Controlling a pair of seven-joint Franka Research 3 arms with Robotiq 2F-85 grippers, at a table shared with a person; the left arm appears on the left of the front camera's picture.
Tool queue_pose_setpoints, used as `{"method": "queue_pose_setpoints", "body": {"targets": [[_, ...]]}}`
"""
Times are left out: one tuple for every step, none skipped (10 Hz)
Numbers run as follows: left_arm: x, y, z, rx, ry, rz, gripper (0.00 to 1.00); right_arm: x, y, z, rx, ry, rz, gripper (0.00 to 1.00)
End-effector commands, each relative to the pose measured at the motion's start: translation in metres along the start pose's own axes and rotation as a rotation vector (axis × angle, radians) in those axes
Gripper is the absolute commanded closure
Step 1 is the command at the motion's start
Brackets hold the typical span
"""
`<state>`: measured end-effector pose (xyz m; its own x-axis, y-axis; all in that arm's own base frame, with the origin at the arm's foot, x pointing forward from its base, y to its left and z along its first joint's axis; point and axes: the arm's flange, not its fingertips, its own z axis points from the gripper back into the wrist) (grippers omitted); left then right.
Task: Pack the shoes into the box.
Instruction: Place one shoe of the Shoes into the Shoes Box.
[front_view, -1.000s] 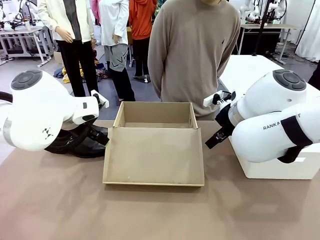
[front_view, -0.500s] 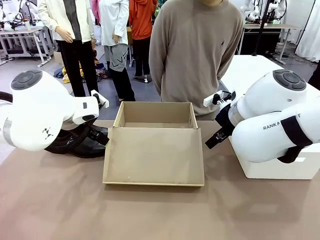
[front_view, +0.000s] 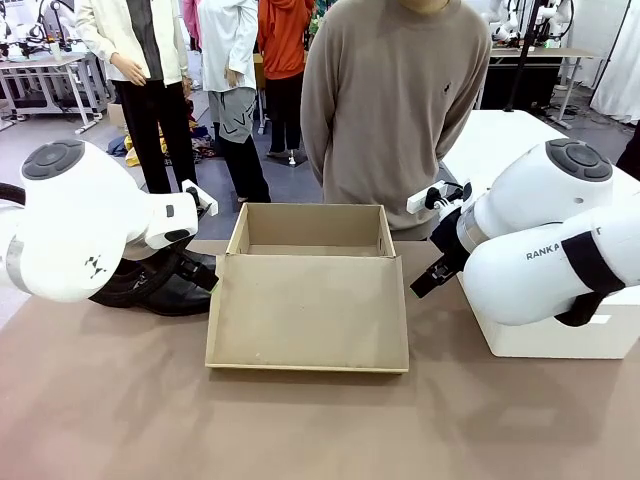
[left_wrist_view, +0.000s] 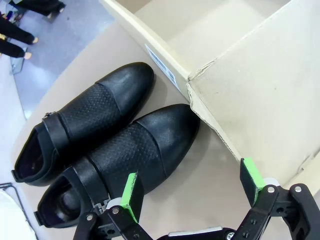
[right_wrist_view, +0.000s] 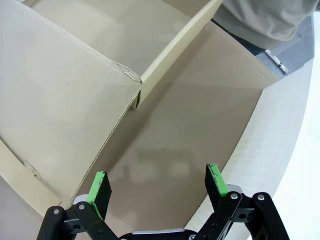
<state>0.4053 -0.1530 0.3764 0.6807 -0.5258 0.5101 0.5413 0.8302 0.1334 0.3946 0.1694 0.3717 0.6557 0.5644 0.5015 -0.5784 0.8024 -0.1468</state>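
Note:
The pair of glossy black shoes (left_wrist_view: 107, 145) lies side by side on the table, left of the box, toes toward its corner; in the front view the shoes (front_view: 160, 285) are partly hidden behind my left arm. The tan cardboard box (front_view: 312, 240) stands mid-table with its flap lid (front_view: 308, 312) folded down toward me. My left gripper (left_wrist_view: 192, 187) hovers open above the table by the nearer shoe's toe and the lid's corner. Open too, my right gripper (right_wrist_view: 157, 182) hangs over bare table right of the box (right_wrist_view: 125, 35), nothing between its fingers.
A larger white box (front_view: 560, 335) sits at the table's right under my right arm, its edge (right_wrist_view: 280, 150) close to the right gripper. A person in a beige sweater (front_view: 395, 110) stands at the far side behind the box. Bare table lies in front of the lid.

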Motion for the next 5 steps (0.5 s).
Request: {"method": "queue_pose_setpoints", "body": {"targets": [[0.0, 0.0, 0.0, 0.0, 0.0, 0.0, 0.0, 0.0, 0.0, 0.0, 0.0, 0.0, 0.0, 0.0], [0.007, 0.003, 0.011, 0.007, -0.01, -0.008, 0.0, 0.008, -0.005, 0.007, -0.009, -0.003, -0.005, 0.0], [0.015, 0.003, 0.021, 0.01, -0.024, -0.008, 0.0, 0.014, -0.013, 0.018, 0.002, -0.011, -0.01, 0.0], [0.024, 0.003, 0.032, 0.02, -0.033, -0.017, 0.0, 0.02, -0.017, 0.029, 0.015, -0.013, -0.004, 0.0], [0.032, 0.006, 0.042, 0.026, -0.041, -0.027, 0.0, 0.028, -0.017, 0.039, 0.014, -0.021, -0.001, 0.0]]}}
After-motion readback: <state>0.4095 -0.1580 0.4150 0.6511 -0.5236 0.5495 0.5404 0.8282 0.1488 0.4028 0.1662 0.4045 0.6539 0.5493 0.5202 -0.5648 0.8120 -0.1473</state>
